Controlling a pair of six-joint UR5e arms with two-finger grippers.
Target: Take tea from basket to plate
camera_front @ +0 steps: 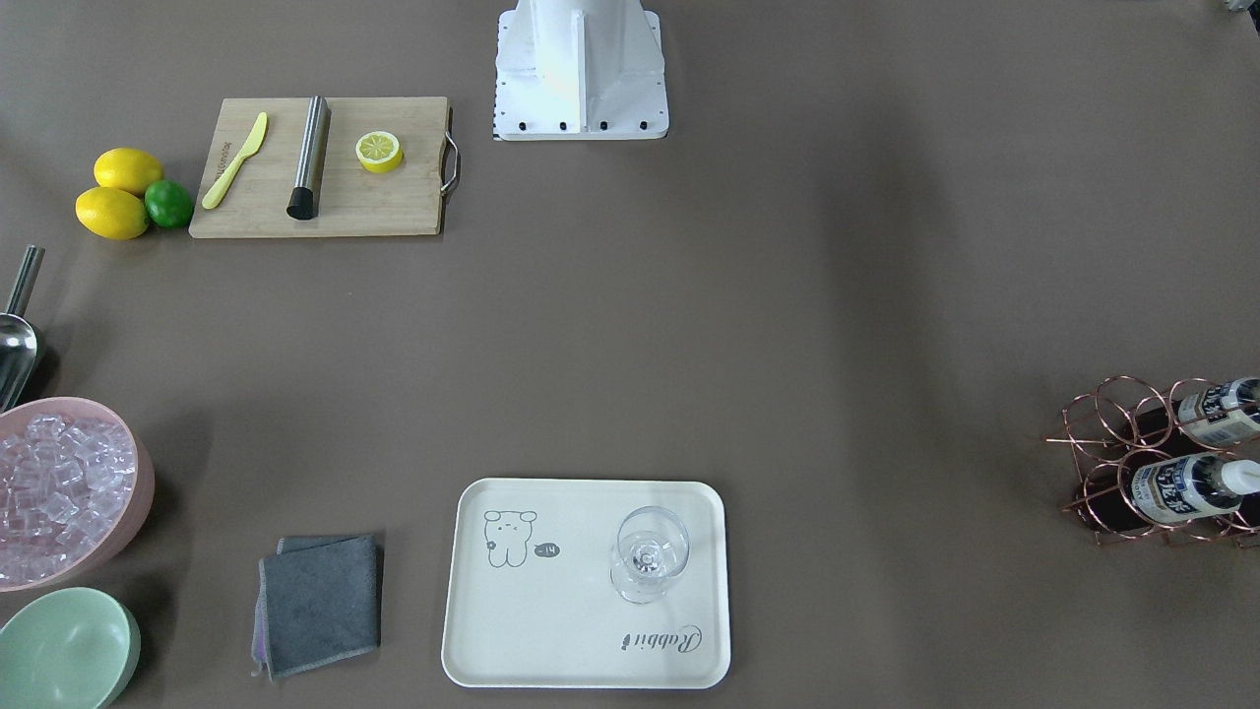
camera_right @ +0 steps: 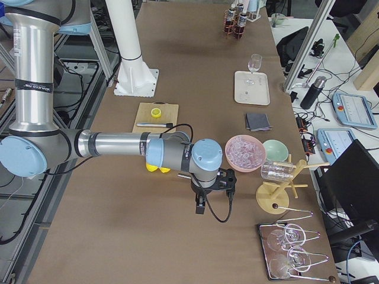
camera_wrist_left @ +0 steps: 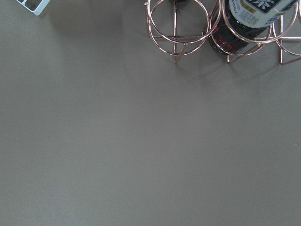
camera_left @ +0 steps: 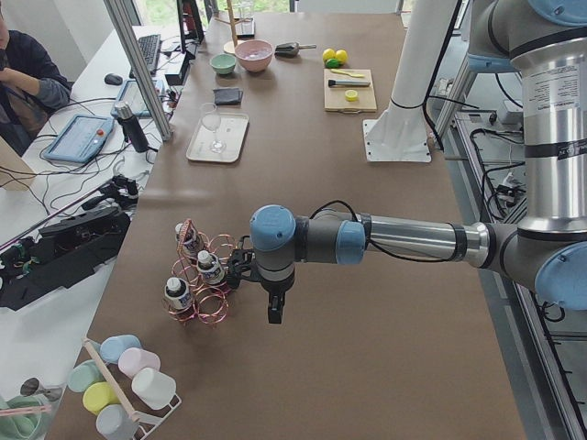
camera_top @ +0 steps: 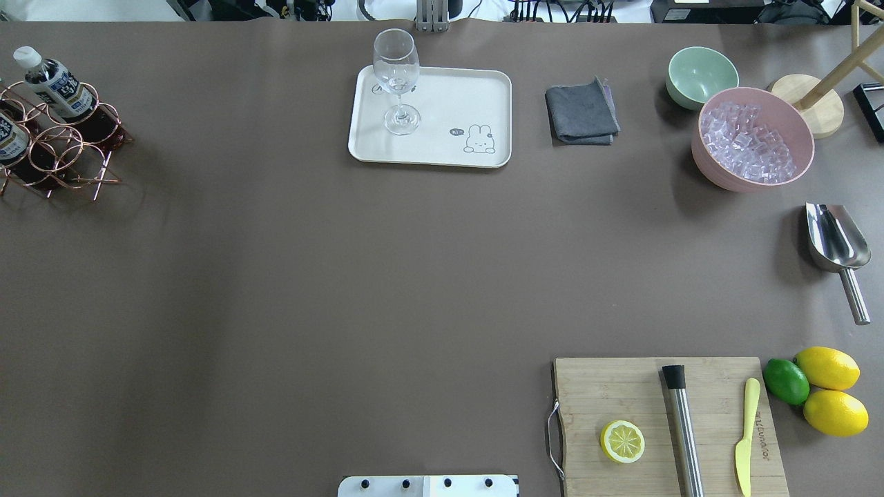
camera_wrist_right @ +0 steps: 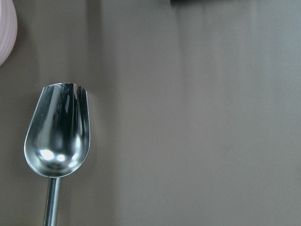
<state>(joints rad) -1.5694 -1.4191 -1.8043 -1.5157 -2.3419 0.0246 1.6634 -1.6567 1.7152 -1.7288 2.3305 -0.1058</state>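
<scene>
Tea: kept in basket, far-left desk corner. Plate: mid far edge. Left gripper, right gripper: both open, empty. Risks: basket dragged by a snagged bottle; wine glass toppled at placing.

— What sits on the cutting board?
— A lemon half, a steel rod and a yellow knife; two lemons and a lime lie beside it.
— The ice bowl?
— Between the green bowl and the scoop.
</scene>
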